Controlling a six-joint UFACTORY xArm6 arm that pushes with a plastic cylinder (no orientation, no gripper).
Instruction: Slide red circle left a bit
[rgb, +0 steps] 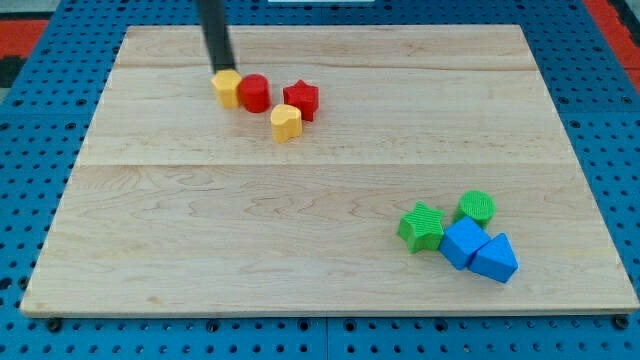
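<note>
The red circle sat near the view's top-left part of the table, and everything else is placed against it here. Touching it on the view's left was a yellow block, its shape hard to make out, perhaps a hexagon. Just to the circle's right lay a red star, and just below and to the right of the circle a yellow heart-like block. My tip stood at the yellow block's upper edge, up and to the left of the circle, not on the circle's right where a leftward push would have to start. The tool was a plain rod, so there was nothing to spread, press together or pinch.

Judged from this, the slide looked not yet begun: the tip would need to come round to the circle's right side, between it and the star, and the yellow block would be shoved along too. Well apart, toward the view's bottom right, lay a green star, a green circle and two blue blocks.
</note>
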